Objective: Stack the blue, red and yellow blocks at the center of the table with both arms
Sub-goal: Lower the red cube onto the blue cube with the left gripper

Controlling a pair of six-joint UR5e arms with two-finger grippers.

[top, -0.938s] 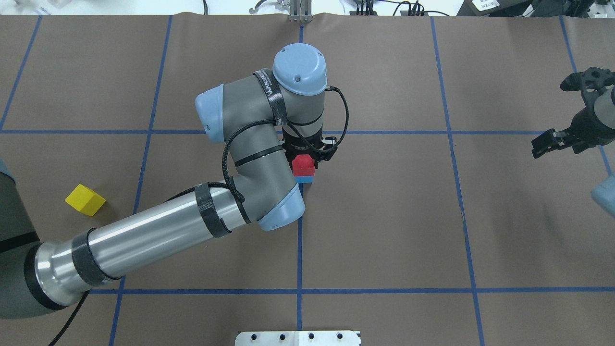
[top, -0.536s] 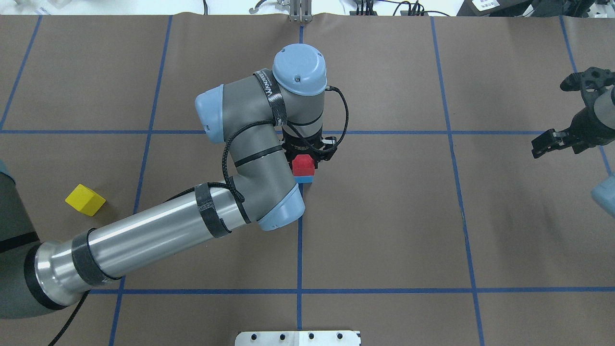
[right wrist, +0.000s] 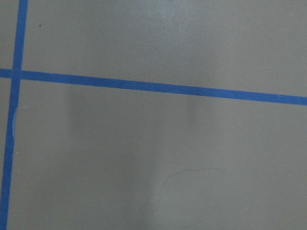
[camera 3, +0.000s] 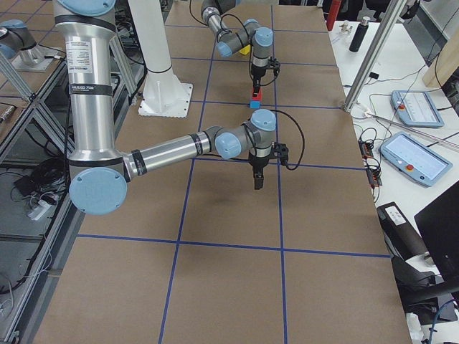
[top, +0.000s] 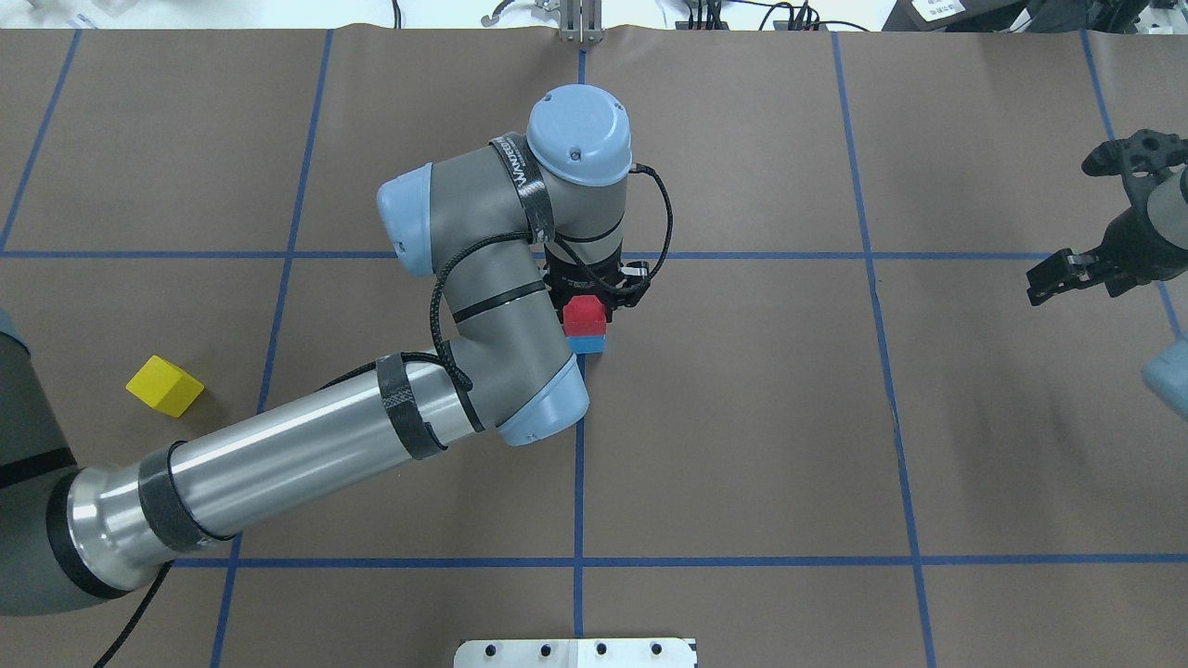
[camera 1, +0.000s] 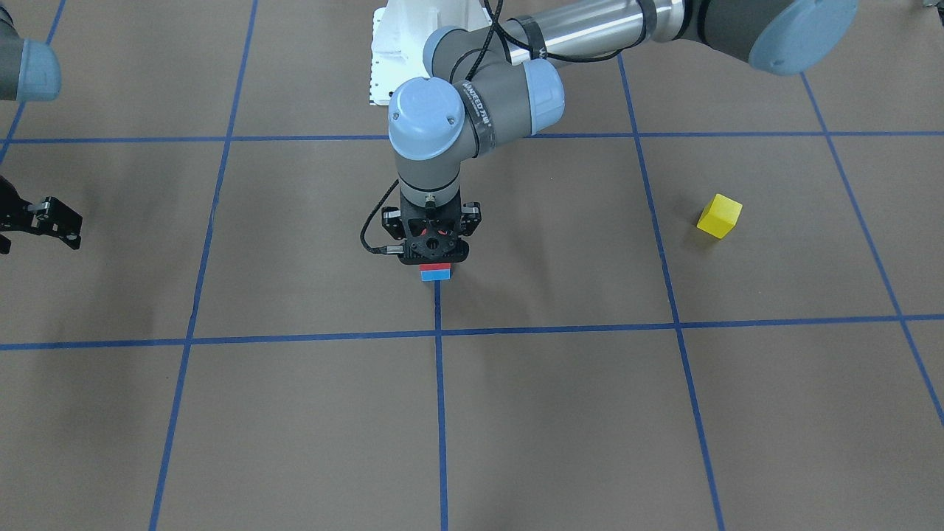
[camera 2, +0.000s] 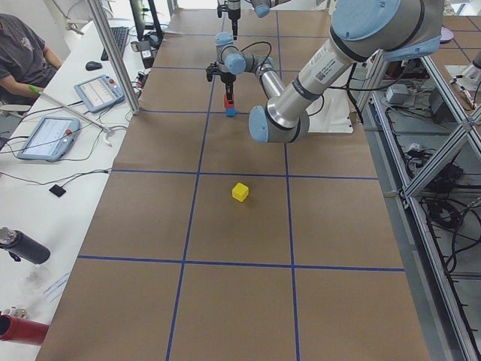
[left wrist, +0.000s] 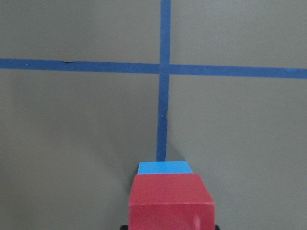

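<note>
Red block point(top: 585, 315) atop blue point(top: 586, 345), yellow point(top: 164, 386) apart

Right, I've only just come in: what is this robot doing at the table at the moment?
The left gripper is down at the centre of the table, apparently closed on the red block, which sits on top of the blue block. The yellow block lies alone on the robot's left side, not yet stacked. The right gripper hangs far off on the other side, holding nothing.
</note>
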